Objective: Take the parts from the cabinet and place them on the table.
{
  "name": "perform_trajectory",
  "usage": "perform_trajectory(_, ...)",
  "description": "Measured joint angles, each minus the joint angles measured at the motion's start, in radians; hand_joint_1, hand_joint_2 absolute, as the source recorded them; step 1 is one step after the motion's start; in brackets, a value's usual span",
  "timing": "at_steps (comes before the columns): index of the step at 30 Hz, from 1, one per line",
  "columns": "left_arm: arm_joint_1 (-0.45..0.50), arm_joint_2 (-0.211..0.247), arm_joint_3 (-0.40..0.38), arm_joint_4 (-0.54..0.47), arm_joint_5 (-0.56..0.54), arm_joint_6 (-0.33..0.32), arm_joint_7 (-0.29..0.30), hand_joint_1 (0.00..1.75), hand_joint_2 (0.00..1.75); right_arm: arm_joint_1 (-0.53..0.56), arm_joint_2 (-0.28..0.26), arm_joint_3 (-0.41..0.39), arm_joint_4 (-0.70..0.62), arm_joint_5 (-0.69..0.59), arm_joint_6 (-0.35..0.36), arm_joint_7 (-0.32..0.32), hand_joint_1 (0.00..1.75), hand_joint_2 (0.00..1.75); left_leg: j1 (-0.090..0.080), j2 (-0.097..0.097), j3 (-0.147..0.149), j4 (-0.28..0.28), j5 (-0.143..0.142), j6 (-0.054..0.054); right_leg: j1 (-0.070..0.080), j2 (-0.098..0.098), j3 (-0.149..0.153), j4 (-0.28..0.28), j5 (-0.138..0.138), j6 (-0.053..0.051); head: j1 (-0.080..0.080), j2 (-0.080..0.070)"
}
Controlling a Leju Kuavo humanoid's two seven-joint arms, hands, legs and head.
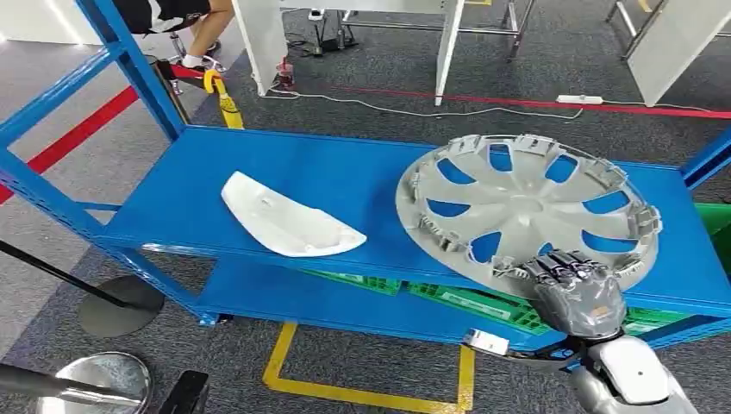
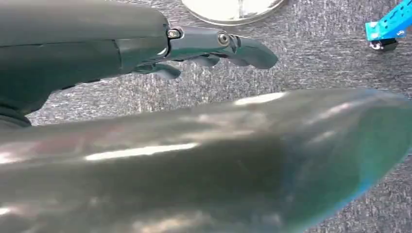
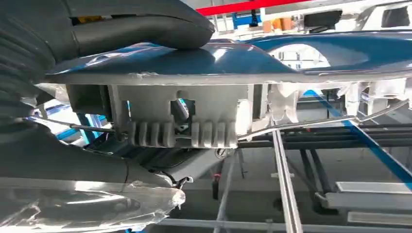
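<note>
Blue metal shelf cabinet [image 1: 284,172], top shelf: two parts.

Item 1: round grey plastic wheel cover with spoke openings [image 1: 526,207], inner side up, on the shelf's right portion, near edge tilted up off the shelf. Right hand [image 1: 573,289] grips its near rim, thumb on one face and fingers [image 1: 560,263] on the other.

Item 2: white curved plastic shell [image 1: 289,220], lying left of the cover, apart from it.

Left hand [image 2: 214,48]: over grey carpet [image 2: 316,53], fingers extended and slightly apart, holding nothing.
</note>
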Motion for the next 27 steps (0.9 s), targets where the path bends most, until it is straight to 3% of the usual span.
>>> perform_trajectory(10,0.000,0.000,0.000,0.000,-0.002,0.015,0.009,0.00,0.00,0.001,0.027,-0.022,0.000,-0.025,0.000,-0.012,1.75,1.75,0.000,0.000,0.000,0.000,0.000,0.000,0.000,0.000,0.000,0.000,0.000,0.000,0.000,0.000)
perform_trajectory(11,0.000,0.002,0.000,0.000,-0.002,0.018,0.011,0.00,0.00,0.001,0.028,-0.022,0.001,-0.025,0.000,-0.007,1.75,1.75,-0.005,-0.001,-0.001,0.005,0.000,0.014,-0.006,0.000,0.002,-0.007,0.008,0.011,-0.001,0.000)
perform_trajectory(13,-0.001,0.001,0.000,0.000,-0.003,0.021,0.011,0.00,0.00,0.000,0.029,-0.022,0.003,-0.026,0.000,0.004,1.75,1.75,-0.006,0.000,0.001,-0.011,0.012,0.025,-0.007,0.001,0.004,-0.014,0.014,0.019,-0.001,0.000)
perform_trajectory(14,-0.003,-0.002,0.000,0.000,-0.007,0.024,0.011,0.00,0.00,0.001,0.029,-0.022,0.003,-0.027,0.000,0.009,1.75,1.75,0.006,0.005,0.010,-0.032,0.024,0.024,-0.007,0.001,-0.005,-0.007,0.002,0.019,-0.001,0.000)
perform_trajectory(15,-0.004,-0.002,0.000,0.000,-0.011,0.029,0.009,0.00,0.00,0.001,0.029,-0.022,0.005,-0.029,0.000,0.014,1.75,1.75,0.006,0.007,0.011,-0.038,0.028,0.028,-0.005,0.000,-0.018,0.022,-0.030,0.022,0.003,0.000)
perform_trajectory(18,-0.004,-0.002,0.000,0.000,-0.015,0.031,0.008,0.00,0.00,0.003,0.029,-0.022,0.013,-0.028,0.000,0.020,1.75,1.75,0.009,0.009,0.004,-0.038,0.031,0.026,-0.016,0.000,-0.108,0.250,-0.145,0.036,0.006,0.000)
perform_trajectory(19,-0.004,-0.002,0.000,0.000,-0.015,0.032,0.008,0.00,0.00,0.005,0.029,-0.023,0.015,-0.028,0.000,0.021,1.75,1.75,0.012,0.009,0.001,-0.038,0.034,0.022,-0.021,0.000,-0.124,0.293,-0.154,0.042,0.006,0.000)
perform_trajectory(20,-0.004,-0.002,0.000,0.000,-0.016,0.032,0.008,0.00,0.00,0.007,0.029,-0.022,0.018,-0.028,0.000,0.022,1.75,1.75,0.016,0.009,-0.001,-0.037,0.036,0.017,-0.026,-0.001,-0.114,0.281,-0.135,0.049,0.006,0.000)
perform_trajectory(21,-0.004,-0.002,0.000,0.000,-0.018,0.033,0.008,0.00,0.00,0.008,0.029,-0.022,0.021,-0.028,0.000,0.024,1.75,1.75,0.023,0.009,-0.004,-0.035,0.039,0.010,-0.032,-0.002,-0.083,0.225,-0.098,0.058,0.006,0.000)
perform_trajectory(23,-0.004,-0.003,0.000,0.000,-0.022,0.040,0.006,0.00,0.00,0.008,0.029,-0.022,0.022,-0.024,0.000,0.031,1.75,1.75,0.038,0.007,-0.016,-0.018,0.037,-0.011,-0.051,-0.008,0.016,0.046,-0.020,0.084,0.007,0.000)
perform_trajectory(24,-0.005,0.001,0.000,0.000,-0.026,0.047,0.005,0.00,0.00,0.006,0.029,-0.021,0.025,-0.020,0.000,0.037,1.75,1.75,0.034,0.005,-0.025,-0.008,0.036,-0.027,-0.046,0.001,0.035,0.012,-0.058,0.104,0.011,0.000)
perform_trajectory(25,-0.005,0.004,-0.001,0.000,-0.031,0.053,0.005,0.00,0.00,0.007,0.029,-0.021,0.026,-0.017,0.000,0.041,1.75,1.75,0.036,0.003,-0.032,0.000,0.037,-0.034,-0.043,0.014,0.031,0.035,-0.029,0.074,0.015,0.000)
perform_trajectory(26,-0.004,0.002,-0.002,0.000,-0.032,0.057,0.004,0.00,0.00,0.008,0.029,-0.021,0.027,-0.014,0.000,0.046,1.75,1.75,0.031,-0.003,-0.036,0.009,0.041,-0.039,-0.048,0.013,0.019,0.035,-0.043,0.057,0.010,0.000)
perform_trajectory(27,-0.003,0.002,-0.002,0.000,-0.033,0.061,0.004,0.00,0.00,0.009,0.029,-0.021,0.028,-0.014,0.000,0.049,1.75,1.75,0.031,-0.003,-0.040,0.008,0.049,-0.044,-0.045,0.014,0.010,0.050,-0.044,0.048,0.007,0.000)
